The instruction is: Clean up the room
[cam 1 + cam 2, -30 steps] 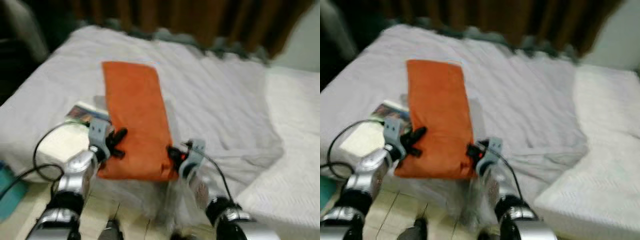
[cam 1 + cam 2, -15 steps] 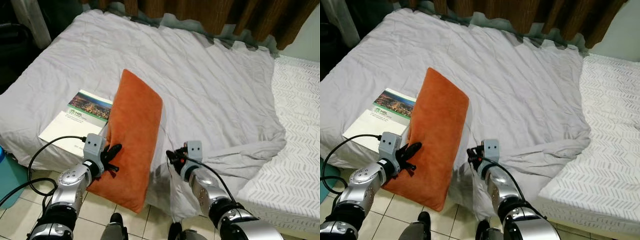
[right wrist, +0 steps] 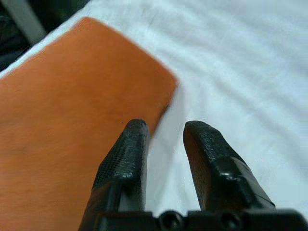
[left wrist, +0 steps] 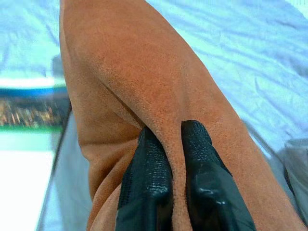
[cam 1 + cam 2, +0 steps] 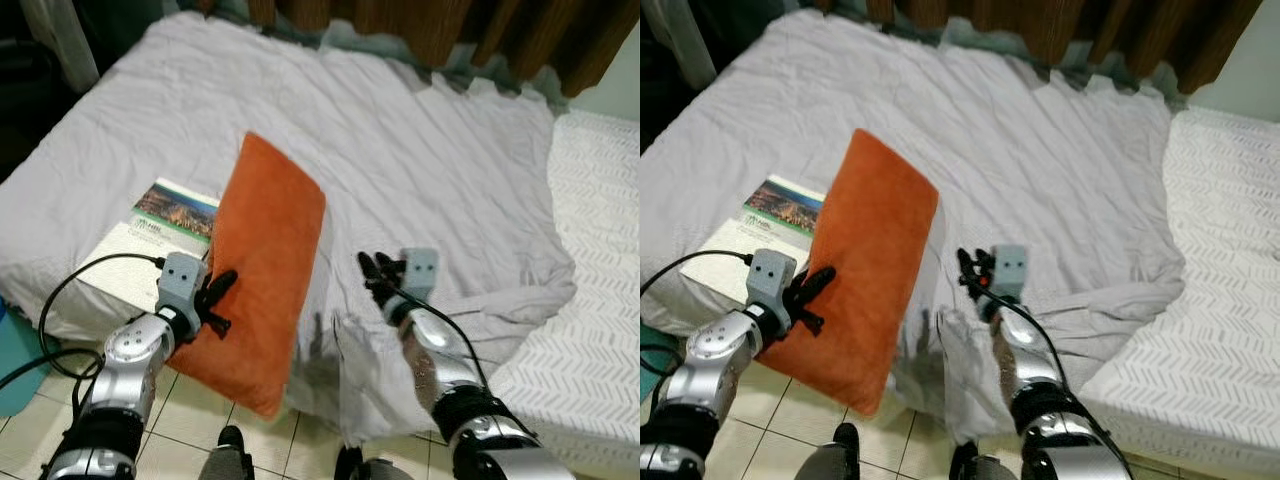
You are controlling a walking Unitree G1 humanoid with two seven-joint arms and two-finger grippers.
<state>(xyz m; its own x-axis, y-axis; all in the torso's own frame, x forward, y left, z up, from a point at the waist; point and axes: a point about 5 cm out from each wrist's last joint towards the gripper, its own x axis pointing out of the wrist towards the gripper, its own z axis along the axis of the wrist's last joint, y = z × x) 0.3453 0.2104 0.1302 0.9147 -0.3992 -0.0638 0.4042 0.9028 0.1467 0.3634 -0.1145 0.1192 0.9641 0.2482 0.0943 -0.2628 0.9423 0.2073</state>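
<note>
**Pillow held at the bed's edge**

We hold the orange pillow [image 5: 262, 265] tilted against the bed [image 5: 420, 140], its lower end hanging off the edge. Our left gripper [image 5: 218, 300] pinches a fold of its cover; our right gripper [image 5: 373, 271] hangs apart and empty beside it, over the sheet. A book [image 5: 150, 240] lies just beside the pillow.

My right gripper [image 5: 375, 268] has let go of the orange pillow [image 5: 262, 265] and lifted up over the grey bedsheet [image 5: 420, 170], its jaws now parted and empty just beside the pillow's edge. The pillow, held between both grippers a second ago, now stands tilted on its long side, its lower corner hanging past the bed edge.
</note>
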